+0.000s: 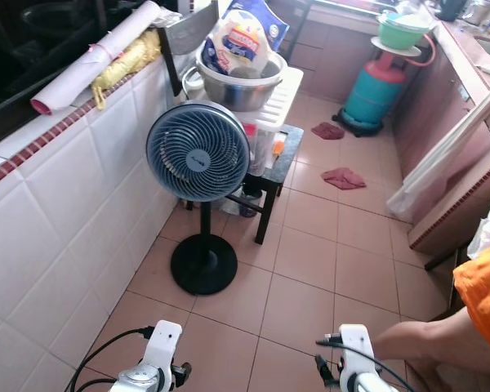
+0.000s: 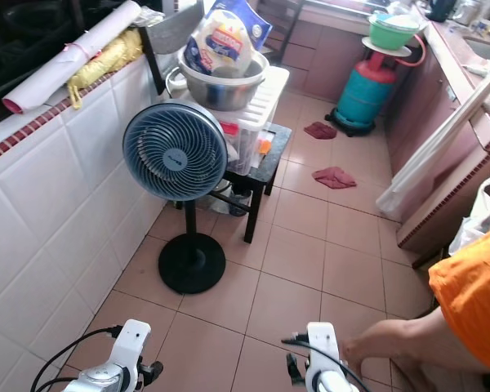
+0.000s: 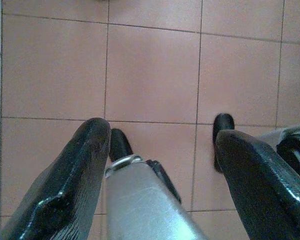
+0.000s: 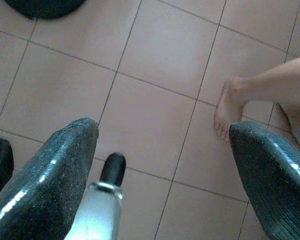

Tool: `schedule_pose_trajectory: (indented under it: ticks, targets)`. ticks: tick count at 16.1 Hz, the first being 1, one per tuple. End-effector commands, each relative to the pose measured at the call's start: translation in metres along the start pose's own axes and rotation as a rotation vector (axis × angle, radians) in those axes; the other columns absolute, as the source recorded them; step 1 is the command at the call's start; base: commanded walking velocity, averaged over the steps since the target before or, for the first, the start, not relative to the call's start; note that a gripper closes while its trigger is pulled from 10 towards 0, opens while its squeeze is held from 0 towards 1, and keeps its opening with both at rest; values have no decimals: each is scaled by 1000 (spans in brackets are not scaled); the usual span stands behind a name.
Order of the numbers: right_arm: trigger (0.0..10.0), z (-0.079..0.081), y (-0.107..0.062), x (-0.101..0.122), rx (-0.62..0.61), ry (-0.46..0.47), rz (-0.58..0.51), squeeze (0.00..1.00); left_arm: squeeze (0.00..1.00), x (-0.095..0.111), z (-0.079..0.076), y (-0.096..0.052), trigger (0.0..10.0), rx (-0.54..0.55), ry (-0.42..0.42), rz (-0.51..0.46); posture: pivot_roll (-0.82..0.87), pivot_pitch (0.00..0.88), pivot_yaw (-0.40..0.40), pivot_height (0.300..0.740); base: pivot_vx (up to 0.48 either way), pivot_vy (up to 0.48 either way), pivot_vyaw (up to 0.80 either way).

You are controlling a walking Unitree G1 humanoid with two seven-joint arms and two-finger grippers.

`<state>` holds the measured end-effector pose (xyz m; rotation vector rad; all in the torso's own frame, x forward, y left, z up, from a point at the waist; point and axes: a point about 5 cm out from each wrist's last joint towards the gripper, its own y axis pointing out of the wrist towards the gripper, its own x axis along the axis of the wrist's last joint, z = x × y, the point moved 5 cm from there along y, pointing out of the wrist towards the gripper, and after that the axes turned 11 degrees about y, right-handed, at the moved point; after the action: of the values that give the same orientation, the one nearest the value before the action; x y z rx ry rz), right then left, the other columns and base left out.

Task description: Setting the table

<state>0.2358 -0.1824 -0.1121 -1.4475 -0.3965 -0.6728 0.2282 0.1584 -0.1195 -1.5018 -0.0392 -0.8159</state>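
Both arms hang low over the pink tiled floor (image 1: 310,245). The left wrist view looks down past my left gripper (image 3: 162,132), open with its black fingers (image 3: 75,170) wide apart and nothing between them. My right gripper (image 4: 164,127) is also open and empty above the tiles. A large metal bowl (image 1: 241,82) holding a printed bag (image 1: 241,37) rests on white plastic containers on a small dark stool (image 1: 269,175) ahead. Green bowls (image 1: 402,31) sit atop a teal gas cylinder (image 1: 374,91) farther back.
A blue standing fan (image 1: 198,153) with a round black base stands by the white tiled wall (image 1: 57,220) on my left. A person in orange (image 1: 483,298) sits at my right, a bare leg (image 4: 270,85) stretched near my right arm. Two red rags (image 1: 343,177) lie on the floor; cabinets (image 1: 465,163) line the right.
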Motion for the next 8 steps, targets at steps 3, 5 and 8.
schedule_pose_trajectory:
  ticks: [3,5,8]
  targets:
    - [10000,3,0,-3,6,-29,18,0,0,-4,-5,0,10000,-20,53,15,292,27,-166,740,0,0,0]
    - [10000,-3,-2,-13,-5,-54,47,0,0,-6,-4,0,10000,-22,39,14,306,34,-170,740,0,0,0]
    - [10000,-12,-5,-23,-30,-68,81,0,0,-15,-1,-2,10000,-24,38,27,314,40,-167,740,0,0,0]
